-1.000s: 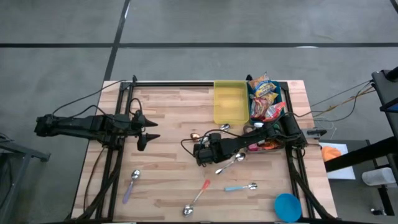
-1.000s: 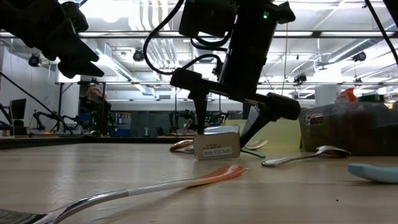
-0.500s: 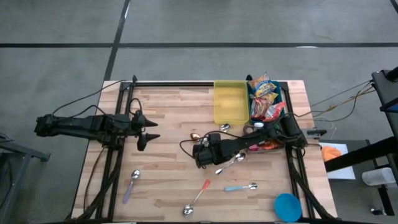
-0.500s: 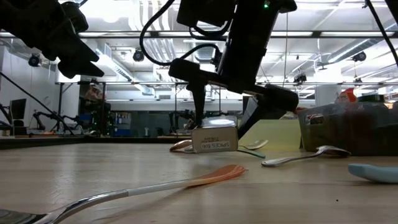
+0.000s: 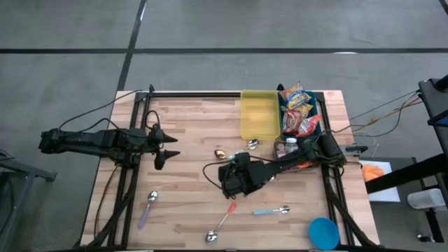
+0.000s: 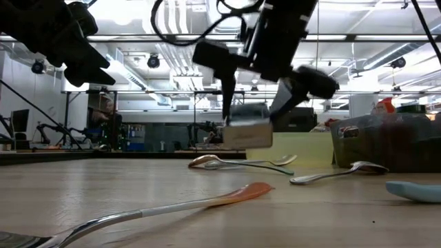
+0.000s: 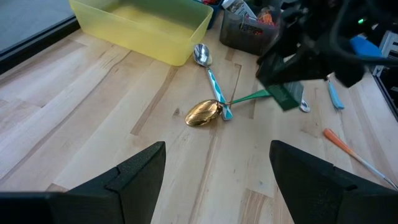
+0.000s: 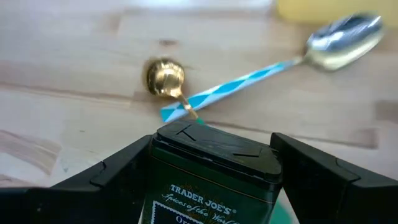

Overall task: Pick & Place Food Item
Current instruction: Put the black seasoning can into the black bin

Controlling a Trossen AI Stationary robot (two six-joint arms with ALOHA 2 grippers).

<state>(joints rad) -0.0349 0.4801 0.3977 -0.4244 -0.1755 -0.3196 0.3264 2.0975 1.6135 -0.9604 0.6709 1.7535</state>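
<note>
— What is listed for surface and room?

— A pale wooden plank table [image 5: 189, 133] bordered by a black metal frame [image 5: 196, 94] is recorded, set on a grey concrete floor [image 5: 224, 28]; beyond it a hall with ceiling strip lights [image 6: 158, 17] is seen.

— And the larger items?

— A yellow plastic bin [image 5: 259, 115] and a dark bin of snack packets [image 5: 299, 110] are noted at the far edge. The left gripper [image 5: 168, 148] is held above the table's left part with fingers spread wide, nothing between them.

— The task's thing?

— A dark green rectangular spice tin [image 8: 211, 177] is clamped in the right gripper [image 5: 233, 179], lifted clear of the table near its middle.

— Smaller entries?

— A blue round lid [image 5: 324, 232], a gold spoon [image 7: 204, 113], a blue-striped spoon [image 8: 273, 67] and an orange-handled spoon [image 5: 223, 222] are catalogued around it.
</note>
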